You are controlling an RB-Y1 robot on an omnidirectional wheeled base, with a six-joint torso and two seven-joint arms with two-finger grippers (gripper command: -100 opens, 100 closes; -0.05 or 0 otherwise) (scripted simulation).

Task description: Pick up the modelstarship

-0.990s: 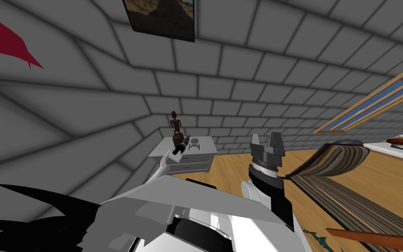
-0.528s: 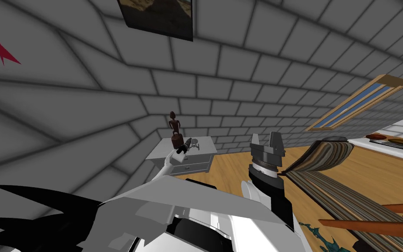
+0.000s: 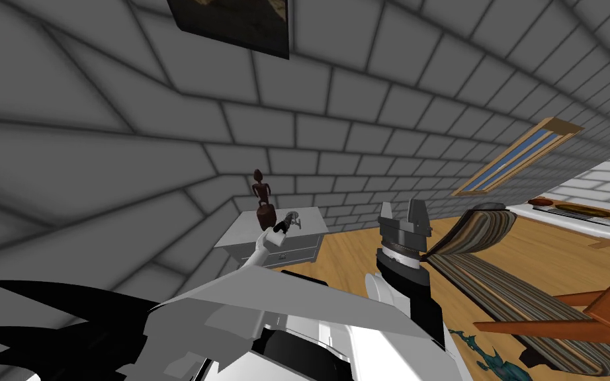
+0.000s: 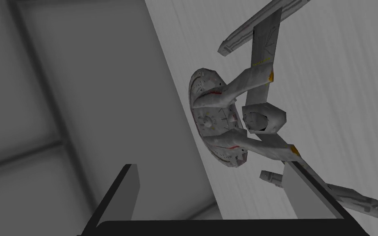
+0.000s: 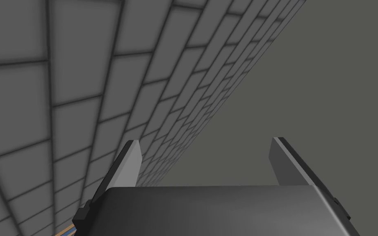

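Approach is the step in hand: the left gripper (image 4: 217,192), fingers (image 4: 131,190) spread wide, hangs close before the modelstarship (image 4: 233,123) on the pale cabinet top (image 4: 348,82), so next it likely must ease forward and close.

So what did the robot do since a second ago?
My left gripper reached farther out toward the grey model starship. Its open fingers now point at the ship, not gripping yet. My head turned too, so the whole room slid sideways. The starship stayed on the white dresser beside the brown statue, and my right gripper stayed raised and open.
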